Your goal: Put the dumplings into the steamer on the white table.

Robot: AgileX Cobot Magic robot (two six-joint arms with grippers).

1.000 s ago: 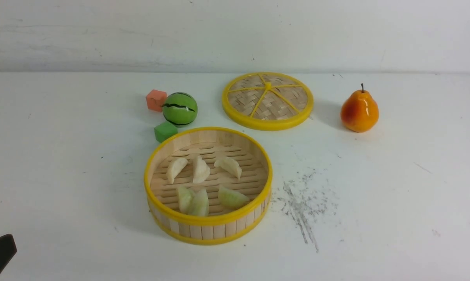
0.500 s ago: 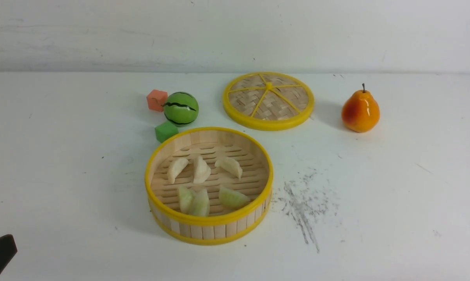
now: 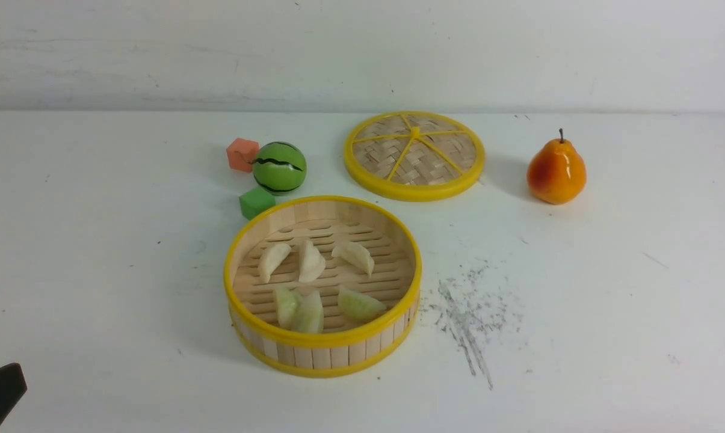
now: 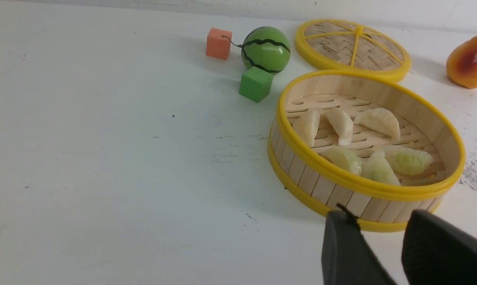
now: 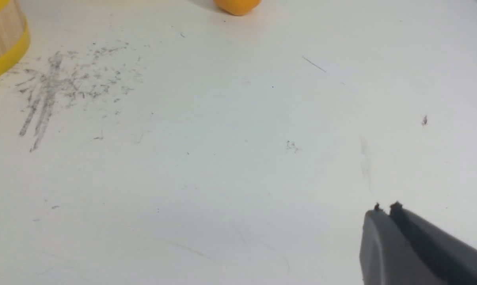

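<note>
The round bamboo steamer (image 3: 323,355) with yellow rims stands on the white table (image 3: 97,252) near the middle. Inside it lie the dumplings: three cream ones (image 3: 310,261) in the far row and three pale green ones (image 3: 359,304) in the near row. The left wrist view shows the same cream dumplings (image 4: 341,124) and green dumplings (image 4: 406,160) in the steamer (image 4: 341,196). My left gripper (image 4: 381,221) hovers well above the table just in front of the steamer's near wall, open and empty. Over bare table to the right, my right gripper (image 5: 385,208) is shut on nothing.
The flat woven lid (image 3: 413,154) lies behind the steamer. A toy watermelon (image 3: 278,168), an orange cube (image 3: 241,154) and a green cube (image 3: 256,202) sit at the back left. A pear (image 3: 556,170) stands at the back right. Grey scuff marks (image 3: 467,316) lie right of the steamer.
</note>
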